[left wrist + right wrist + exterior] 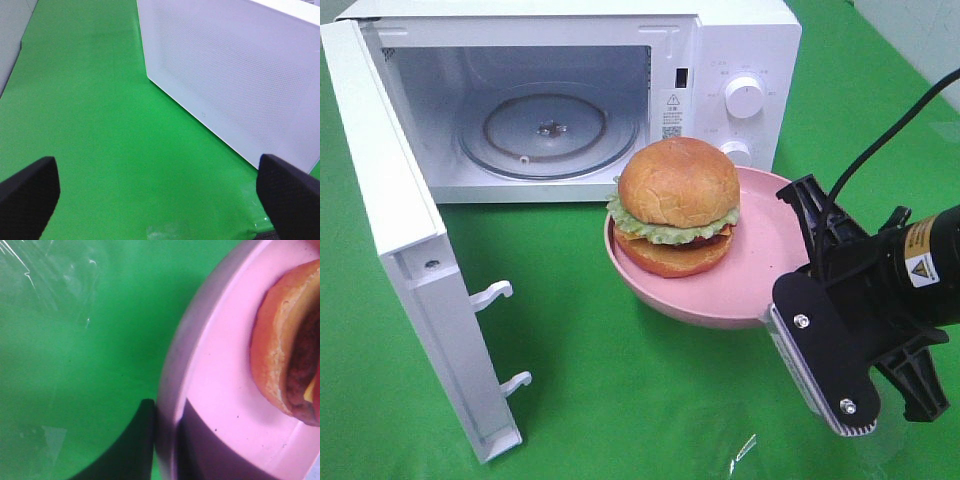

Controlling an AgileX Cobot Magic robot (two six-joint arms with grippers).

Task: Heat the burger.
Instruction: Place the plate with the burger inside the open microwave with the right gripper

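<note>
Burger (677, 205) is sitting in the pink plate (752, 292), on the half of the plate farthest from your right claw (798, 262). That claw is pinching the plate's near rim, one finger under the outside wall and one over the inside, which the right wrist view shows nicely (167, 450). Makes sense to me: you carry the plate and never squash the bun, and the food stays clear of the fingers. The plate looks lifted off the green cloth (620, 410), though I can't swear to it from these angles.

Straight past the plate from the claw is the microwave (745, 45), with its door (410, 260) swung wide open. Nothing is in it but the glass turntable (548, 130), so the burger isn't inside yet. I'd guess you're mid-carry, and the next bit is sliding the plate in over the sill.

One-sided rim grip with the weight out at the far end means the plate may sag or tip, so go slow and level.

Your left claw (159, 195) is spread wide with nothing between its fingers, hanging over bare cloth with a white panel ahead of it, probably the door's outer face. Handy spot for shutting the door afterwards, I reckon.
</note>
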